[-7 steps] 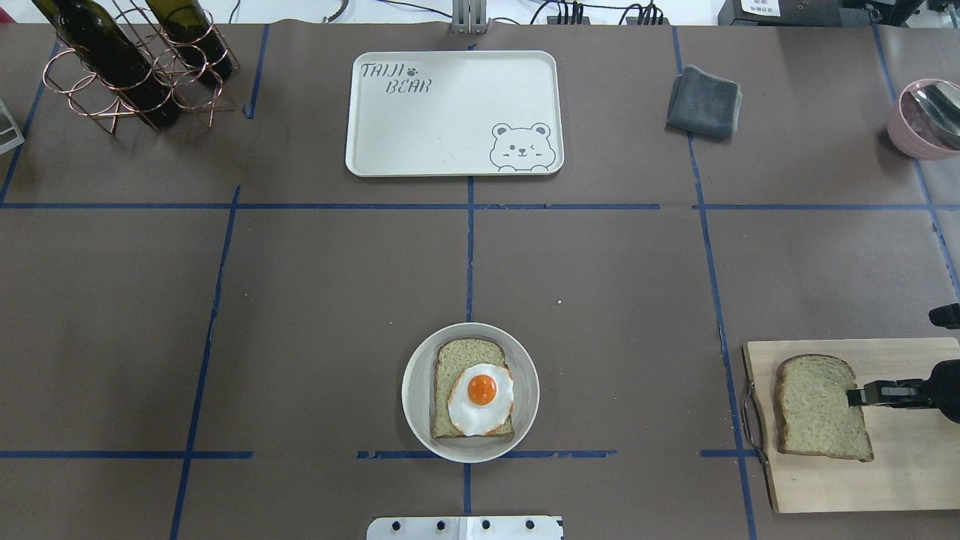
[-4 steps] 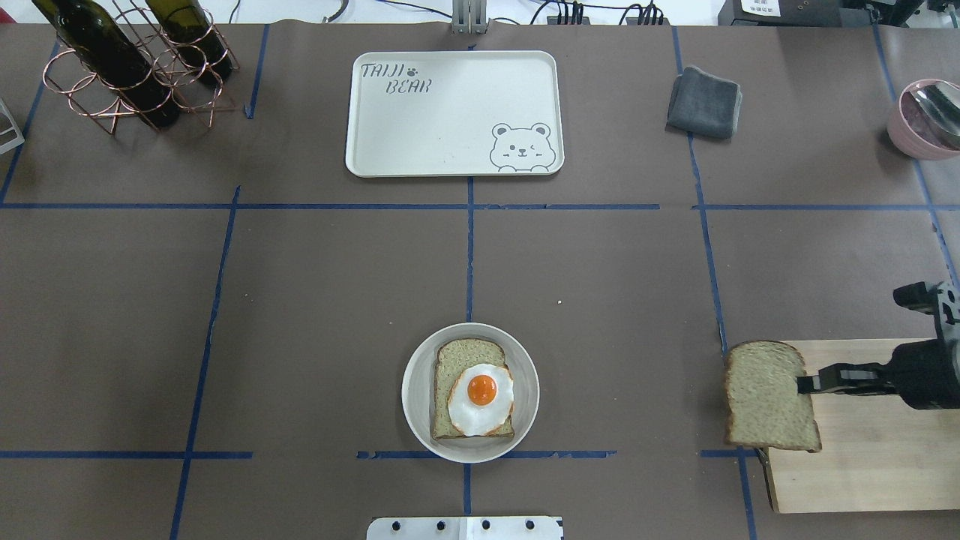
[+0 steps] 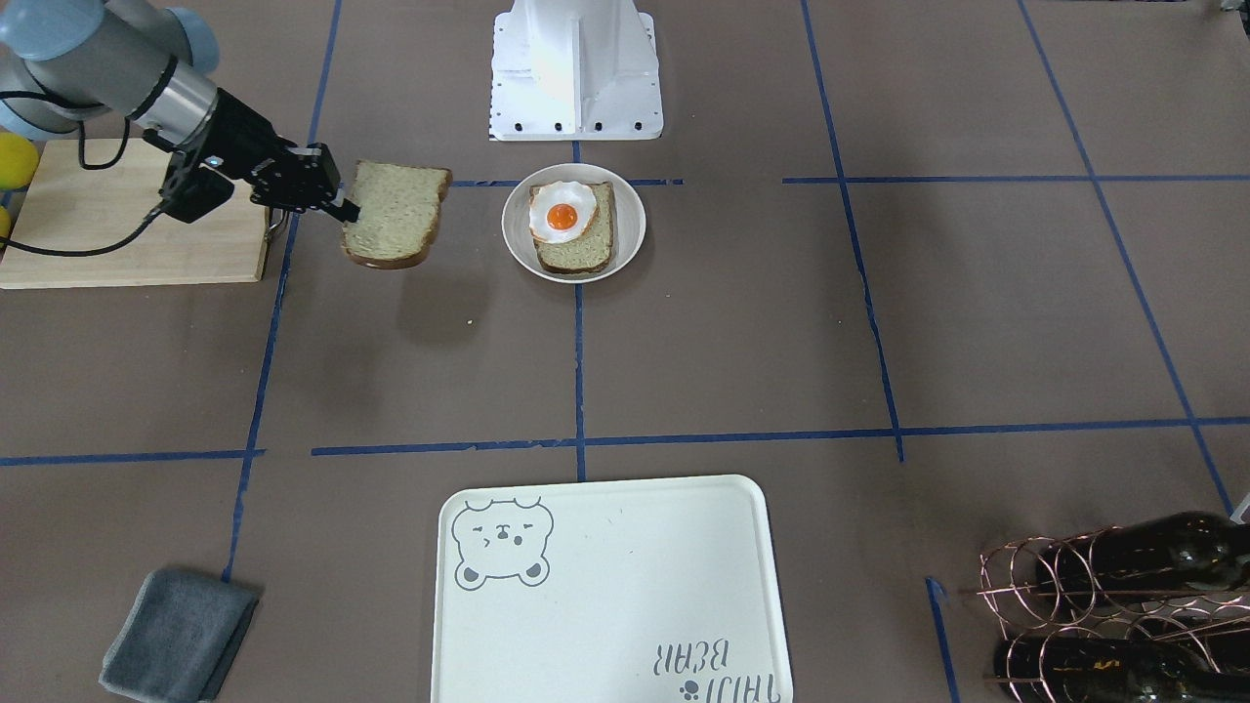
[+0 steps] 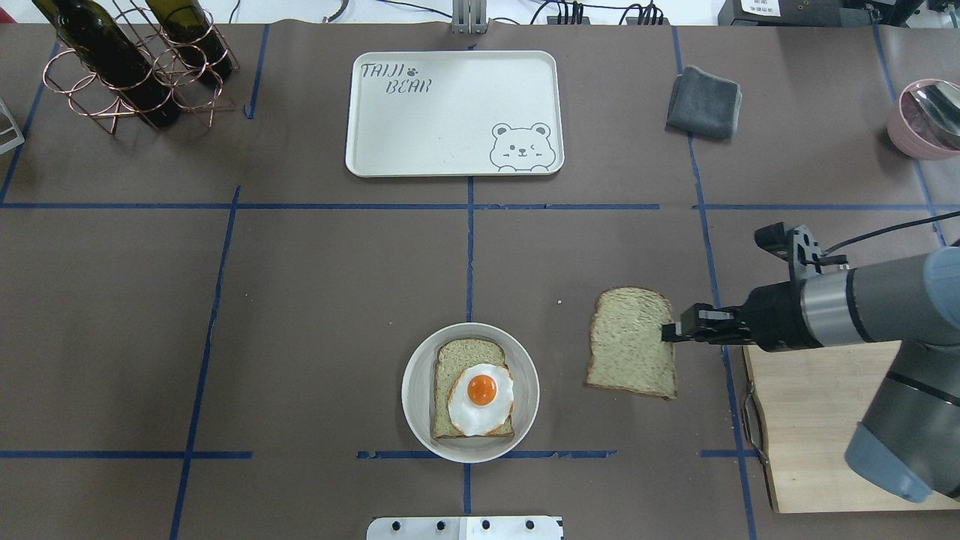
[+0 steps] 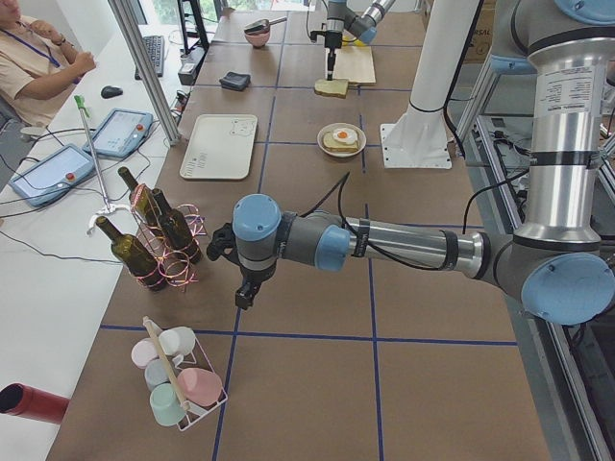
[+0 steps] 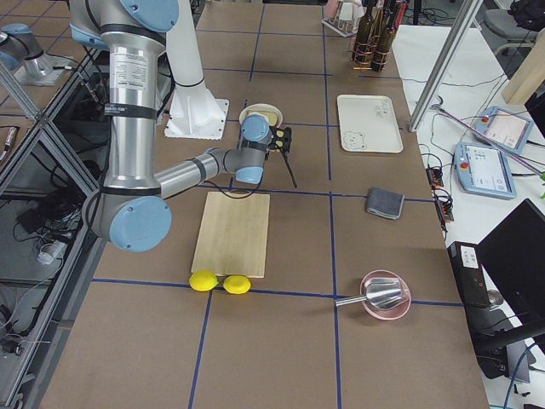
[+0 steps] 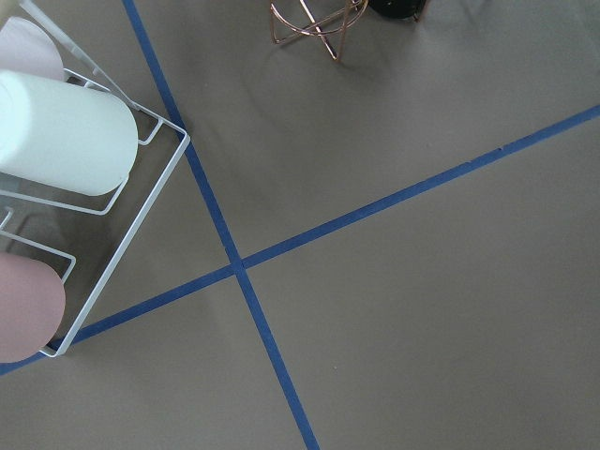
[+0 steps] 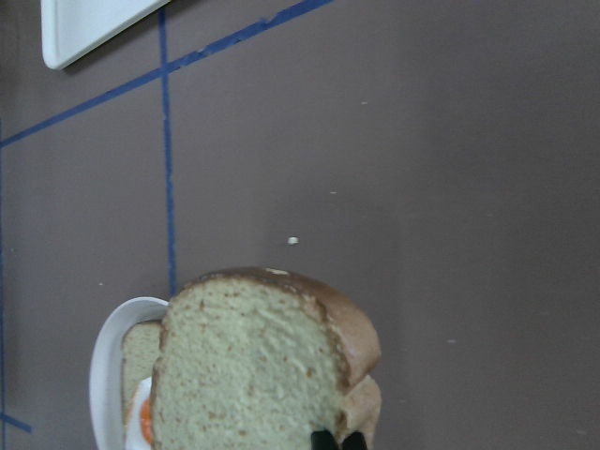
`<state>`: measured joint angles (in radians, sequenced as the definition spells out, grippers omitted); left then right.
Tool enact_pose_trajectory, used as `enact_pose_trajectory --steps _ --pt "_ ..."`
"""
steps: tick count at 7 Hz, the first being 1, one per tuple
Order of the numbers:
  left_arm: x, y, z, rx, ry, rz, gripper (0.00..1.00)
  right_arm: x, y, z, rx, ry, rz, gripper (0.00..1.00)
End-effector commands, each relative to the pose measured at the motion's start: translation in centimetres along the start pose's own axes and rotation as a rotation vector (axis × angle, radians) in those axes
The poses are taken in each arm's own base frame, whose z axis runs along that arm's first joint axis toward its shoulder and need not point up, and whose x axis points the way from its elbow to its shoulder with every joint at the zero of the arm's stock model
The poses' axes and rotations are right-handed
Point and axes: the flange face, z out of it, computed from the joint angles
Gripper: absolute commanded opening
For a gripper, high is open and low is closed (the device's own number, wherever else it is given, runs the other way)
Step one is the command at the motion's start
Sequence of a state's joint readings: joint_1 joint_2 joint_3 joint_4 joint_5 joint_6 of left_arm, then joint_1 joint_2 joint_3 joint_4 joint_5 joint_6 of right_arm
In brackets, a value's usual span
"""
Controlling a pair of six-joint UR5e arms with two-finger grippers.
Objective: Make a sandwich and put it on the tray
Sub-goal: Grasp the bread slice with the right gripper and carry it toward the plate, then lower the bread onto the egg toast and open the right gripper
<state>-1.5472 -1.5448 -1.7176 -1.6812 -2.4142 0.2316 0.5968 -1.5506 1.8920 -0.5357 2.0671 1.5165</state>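
Observation:
My right gripper [image 4: 670, 331] is shut on the edge of a speckled bread slice [image 4: 630, 343] and holds it above the table, right of the plate; both also show in the front view, the gripper [image 3: 344, 207] and the slice [image 3: 395, 212]. The second slice [image 4: 457, 356] lies on the small round plate [image 4: 416, 420] with the fried egg [image 4: 480, 397] on top. The cream bear tray [image 4: 450, 120] stands bare at the far middle. My left gripper [image 5: 245, 293] shows only in the exterior left view, far from these things; I cannot tell whether it is open or shut.
A wooden cutting board [image 4: 817, 420] lies at the near right, with two lemons [image 6: 220, 282] beyond its end. A grey cloth [image 4: 703, 101] and a pink bowl [image 4: 926, 120] are far right. A wire rack with wine bottles [image 4: 127, 60] is far left, a cup rack [image 5: 178, 379] beyond it.
My right gripper has lifted the bread slice off the cutting board and carried it left, towards the plate. The plate, egg and tray have not moved.

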Motion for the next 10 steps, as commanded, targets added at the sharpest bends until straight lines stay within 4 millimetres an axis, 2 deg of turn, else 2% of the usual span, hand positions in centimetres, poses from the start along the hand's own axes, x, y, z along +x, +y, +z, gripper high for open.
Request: enact_pose_trajectory --steps 1,2,3,4,5,6,10 --pt "0.0 0.0 0.1 -0.001 0.001 0.0 1.0 -7.4 2.9 6.6 0.025 -0.068 -0.033 0.0" --pt "0.0 0.0 0.1 -0.001 0.001 0.001 1.0 -9.4 4.5 9.5 0.049 -0.07 -0.042 0.0" --pt "-0.1 0.0 0.1 -0.002 0.001 0.0 1.0 -11.9 5.4 11.2 0.053 -0.049 -0.039 0.0" --pt "-0.1 0.1 0.2 -0.003 0.001 -0.001 1.0 -13.2 6.0 12.1 0.043 -0.031 -0.037 0.0" --pt "-0.1 0.1 0.3 -0.005 0.002 -0.003 1.0 -12.4 7.2 13.6 0.049 -0.008 -0.044 0.0" --pt "-0.2 0.0 0.2 -0.004 0.002 -0.002 1.0 -11.5 7.4 14.8 0.047 0.015 -0.048 0.0" --pt "-0.2 0.1 0.4 -0.006 0.002 -0.002 1.0 -11.3 7.5 14.8 0.031 0.016 -0.049 0.0"
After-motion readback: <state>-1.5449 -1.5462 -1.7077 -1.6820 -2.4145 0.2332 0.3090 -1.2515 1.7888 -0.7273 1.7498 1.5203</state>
